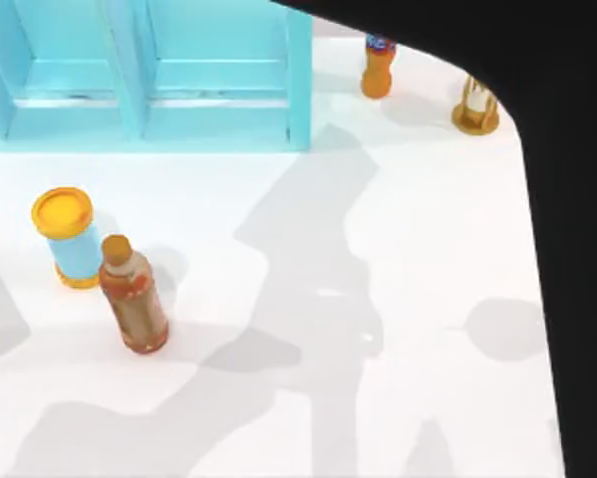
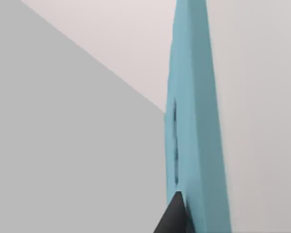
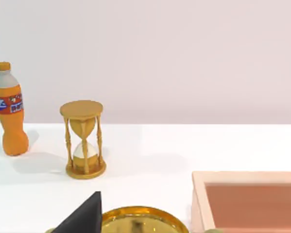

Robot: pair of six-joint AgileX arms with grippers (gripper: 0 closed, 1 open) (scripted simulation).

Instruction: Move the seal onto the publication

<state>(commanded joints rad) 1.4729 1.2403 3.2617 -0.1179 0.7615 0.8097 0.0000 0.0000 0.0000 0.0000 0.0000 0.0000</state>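
- Well, the white counter (image 1: 428, 249) is carrying a scatter of things, and shadows are lying in broad grey patches across its middle.
- Along the far edge at the left, a light blue cabinet (image 1: 218, 80) is standing with its panelled front facing the counter.
- Toward the left side, a squat can (image 1: 67, 234) with a yellow lid and pale blue body is standing upright, and an orange-brown bottle (image 1: 134, 297) with a tan cap is standing just beside it, nearer the front edge.
- In the far right corner, an orange soda bottle (image 1: 378, 68) and a golden hourglass (image 1: 475, 107) are standing upright, a little apart from each other.
- A large black shape (image 1: 537, 60) is covering the top view's upper right corner and running down its right edge.
- From the left wrist view, the left gripper (image 2: 174, 218) is showing as a dark wedge right up against the narrow blue edge of the cabinet; I cannot tell how this gripper is set.
- From the right wrist view, the right gripper (image 3: 84, 216) is showing as a dark wedge low over the counter, facing the hourglass and the soda bottle; I cannot tell its setting either.
- Close under that gripper, a round golden rim (image 3: 140, 218) is sitting next to a pale pink tray (image 3: 247, 194) with raised walls.
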